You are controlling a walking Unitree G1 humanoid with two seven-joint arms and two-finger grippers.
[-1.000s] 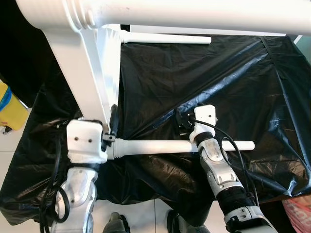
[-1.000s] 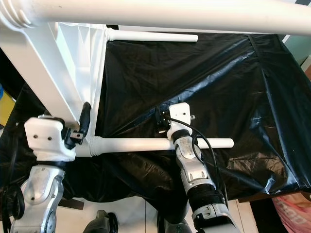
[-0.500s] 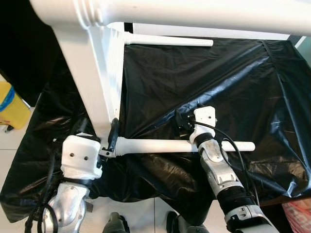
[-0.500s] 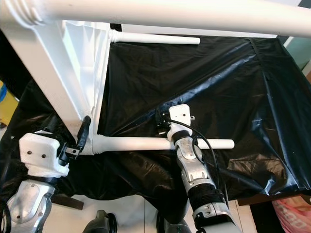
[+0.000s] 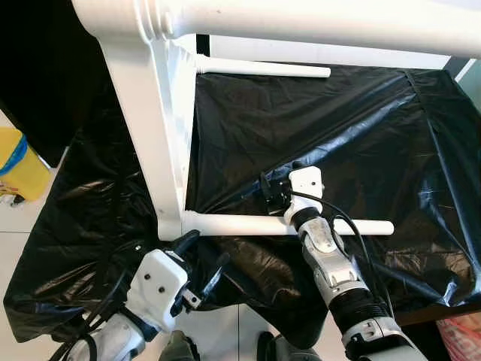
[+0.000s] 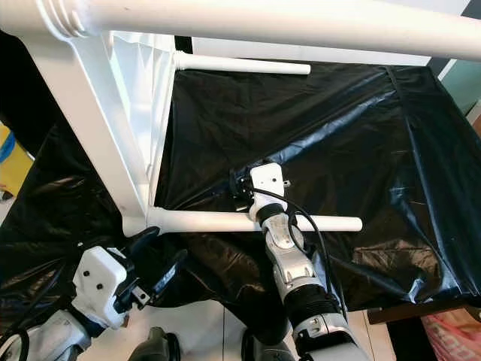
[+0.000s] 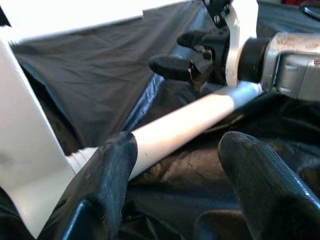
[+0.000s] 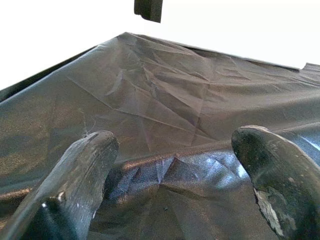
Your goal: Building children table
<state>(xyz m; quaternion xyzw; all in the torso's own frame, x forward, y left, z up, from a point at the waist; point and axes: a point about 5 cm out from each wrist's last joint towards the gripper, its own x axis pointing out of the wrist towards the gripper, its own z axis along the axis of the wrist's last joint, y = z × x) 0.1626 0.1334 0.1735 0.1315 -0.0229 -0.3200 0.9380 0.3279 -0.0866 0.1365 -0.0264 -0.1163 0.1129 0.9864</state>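
The white children's table lies tipped on a black plastic sheet [image 5: 338, 128]. Its side rail [image 5: 154, 135] runs away from me on the left, and one leg [image 5: 316, 22] crosses close overhead. A lower white leg [image 5: 255, 225] sticks out rightward from the rail's near corner; a far leg [image 5: 263, 68] lies behind. My left gripper [image 5: 201, 256] is open, just in front of that corner, clear of the leg [image 7: 185, 122]. My right gripper [image 5: 273, 195] is open, its wrist over the leg's middle and its fingers [image 8: 80, 175] pointing across the sheet with nothing between them.
A yellow container [image 5: 19, 169] stands on the tiled floor at the left. The sheet's crumpled front edge [image 5: 248, 301] hangs near my feet. Something pink [image 5: 462, 331] sits at the lower right corner. The sheet's right half lies bare.
My left gripper has let go of the leg's joint end at the rail corner and drawn back toward me, now open. The right gripper has shifted slightly left over the leg.
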